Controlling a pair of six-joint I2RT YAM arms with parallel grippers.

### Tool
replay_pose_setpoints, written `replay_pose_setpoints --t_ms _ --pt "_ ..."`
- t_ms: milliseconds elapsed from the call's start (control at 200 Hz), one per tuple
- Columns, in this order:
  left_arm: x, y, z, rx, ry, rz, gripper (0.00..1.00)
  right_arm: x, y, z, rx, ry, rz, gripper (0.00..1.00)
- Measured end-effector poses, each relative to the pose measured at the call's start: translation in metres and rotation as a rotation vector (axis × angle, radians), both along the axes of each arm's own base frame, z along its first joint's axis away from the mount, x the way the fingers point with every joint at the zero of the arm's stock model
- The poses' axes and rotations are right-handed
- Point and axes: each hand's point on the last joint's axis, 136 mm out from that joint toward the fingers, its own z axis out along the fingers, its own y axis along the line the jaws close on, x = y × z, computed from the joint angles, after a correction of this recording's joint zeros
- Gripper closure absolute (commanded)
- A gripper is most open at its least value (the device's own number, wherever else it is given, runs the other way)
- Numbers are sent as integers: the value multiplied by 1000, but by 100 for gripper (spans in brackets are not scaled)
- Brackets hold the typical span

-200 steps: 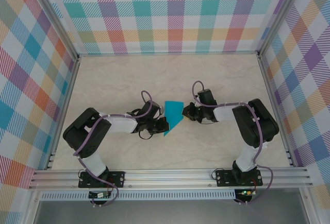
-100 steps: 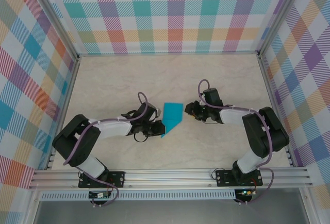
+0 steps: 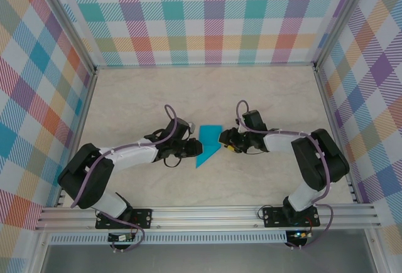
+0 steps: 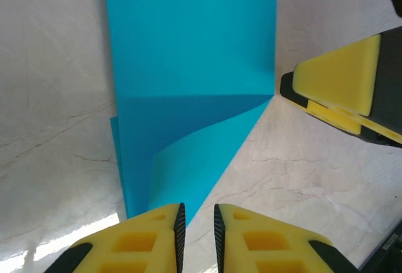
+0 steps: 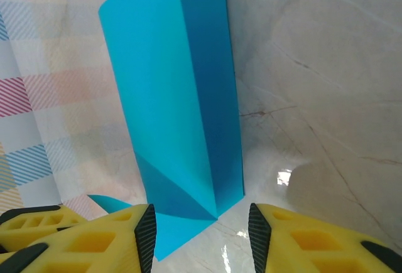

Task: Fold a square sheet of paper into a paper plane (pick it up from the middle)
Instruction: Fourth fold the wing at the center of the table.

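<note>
**A:** Where is everything?

**B:** On the table (image 3: 125, 97) the sheet of paper (image 3: 208, 140) lies at the centre, running 12 to 6, with its 6 o'clock end folded to a point.

**A:** And the arms?

**B:** At its 9 o'clock the left gripper (image 4: 198, 209) is all but pressed together. I cannot tell whether it nips the tip. At 3 o'clock the right gripper (image 5: 198, 213) is spread, just beside the edge.

**A:** What is the step?

**B:** Creasing that corner, I'd judge. The flap (image 4: 188, 160) curls up, so pin the body of the sheet with the right and press slowly along the fold, or the thin sheet may slide.
</note>
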Motion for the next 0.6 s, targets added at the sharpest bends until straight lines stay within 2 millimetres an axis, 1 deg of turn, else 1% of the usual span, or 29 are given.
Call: replay_pose_setpoints --t_ms 165,335,420,510,600 --pt "0 1 -2 7 3 2 76 3 10 -3 22 18 21 58" --pt "0 1 -3 7 4 0 72 11 20 4 44 4 42 59" --pt "-1 0 -3 8 2 -5 69 18 25 7 52 -4 49 59" --pt "-3 -1 -2 24 -11 -7 64 25 29 9 58 -12 58 59" --pt "-8 -1 4 53 -44 -5 61 31 34 10 57 -18 72 60"
